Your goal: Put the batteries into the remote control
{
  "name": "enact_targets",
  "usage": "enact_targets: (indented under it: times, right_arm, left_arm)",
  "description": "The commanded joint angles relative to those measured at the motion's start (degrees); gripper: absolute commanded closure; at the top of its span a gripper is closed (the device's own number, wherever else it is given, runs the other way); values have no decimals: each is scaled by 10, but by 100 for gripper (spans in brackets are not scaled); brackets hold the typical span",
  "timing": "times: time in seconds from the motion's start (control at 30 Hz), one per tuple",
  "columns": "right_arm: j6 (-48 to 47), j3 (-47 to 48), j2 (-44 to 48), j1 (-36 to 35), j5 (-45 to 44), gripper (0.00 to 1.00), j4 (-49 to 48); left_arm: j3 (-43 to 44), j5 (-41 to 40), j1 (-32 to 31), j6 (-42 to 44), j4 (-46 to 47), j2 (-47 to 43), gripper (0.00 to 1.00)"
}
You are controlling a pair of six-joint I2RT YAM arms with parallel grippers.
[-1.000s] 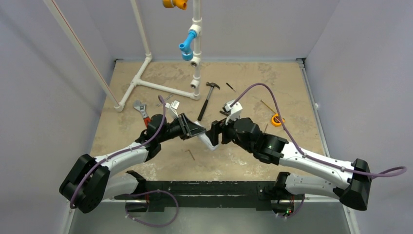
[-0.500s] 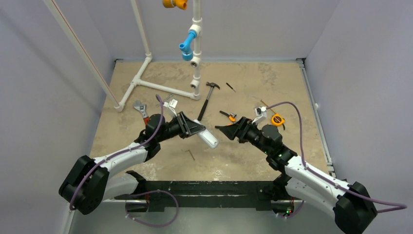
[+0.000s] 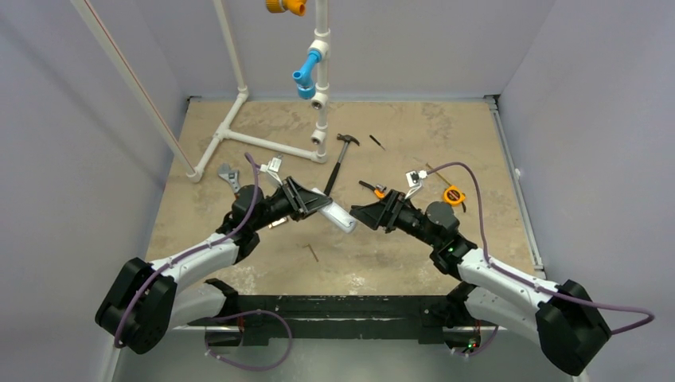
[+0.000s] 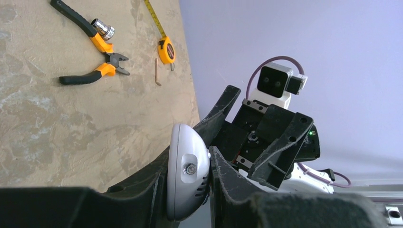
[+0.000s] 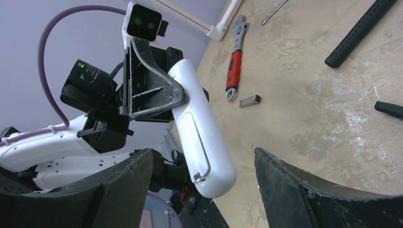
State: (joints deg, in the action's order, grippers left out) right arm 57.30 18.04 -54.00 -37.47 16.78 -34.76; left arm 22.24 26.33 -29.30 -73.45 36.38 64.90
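Observation:
The remote control (image 3: 338,216), slim and white, is held off the table with my left gripper (image 3: 312,204) shut on one end of it. In the left wrist view its rounded end (image 4: 187,173) sits pinched between the fingers of the left gripper (image 4: 190,161). My right gripper (image 3: 362,215) faces it from the right, open. In the right wrist view the remote's back (image 5: 199,128), with a cover outline and latch, points at the camera. Its free end sits in the wide gap of the right gripper (image 5: 203,151), touching neither finger. The batteries are out of view.
On the table lie a hammer (image 3: 338,159), orange pliers (image 3: 372,189), a tape measure (image 3: 454,194), a wrench (image 3: 231,179), a hex key (image 3: 312,252) and a small silver piece (image 5: 249,100). A white pipe frame (image 3: 263,142) stands at the back left.
The right arm pulled away from the remote to the right, then edged back toward its free end, staying open. The left gripper carried the remote slightly up and back.

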Motion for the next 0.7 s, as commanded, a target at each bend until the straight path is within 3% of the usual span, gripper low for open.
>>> enact_targets:
  times: [0.0, 0.3, 0.67]
  right_arm:
    - [-12, 29, -8, 2, 28, 24, -9]
    - [7, 22, -46, 2, 44, 35, -50]
    - [14, 26, -66, 2, 54, 40, -71]
  left_arm:
    - [1, -1, 5, -20, 54, -13, 100]
    - [2, 4, 6, -26, 62, -13, 100]
    - [5, 7, 6, -24, 61, -11, 100]
